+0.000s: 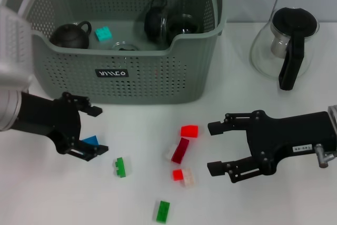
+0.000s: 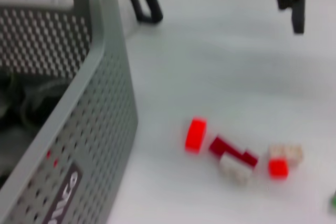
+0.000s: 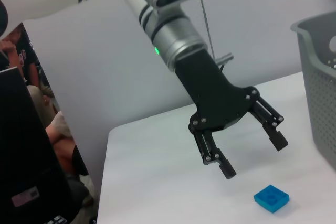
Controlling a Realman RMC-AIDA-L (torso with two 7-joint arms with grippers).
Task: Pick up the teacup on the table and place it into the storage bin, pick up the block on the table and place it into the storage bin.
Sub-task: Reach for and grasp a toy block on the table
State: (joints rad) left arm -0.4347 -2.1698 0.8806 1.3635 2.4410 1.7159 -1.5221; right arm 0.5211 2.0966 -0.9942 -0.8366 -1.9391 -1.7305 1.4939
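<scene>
The storage bin [image 1: 158, 77] is a grey perforated basket at the back of the table. Inside it lie a black teapot [image 1: 71, 35], dark cups [image 1: 156, 22] and a teal block [image 1: 103, 33]. No teacup stands on the table. My left gripper [image 1: 97, 130] is open in front of the bin's left end. A blue block [image 1: 90, 140] lies on the table by its lower finger. In the right wrist view the left gripper [image 3: 254, 157] hovers open just above the blue block [image 3: 271, 199], not touching it. My right gripper [image 1: 212, 148] is open and empty at the right.
Loose blocks lie between the grippers: a red one [image 1: 189, 130], a dark red one [image 1: 180, 150], a red and white one [image 1: 182, 175], and two green ones [image 1: 120, 167] [image 1: 162, 211]. A glass pot with a black handle [image 1: 287, 46] stands at the back right.
</scene>
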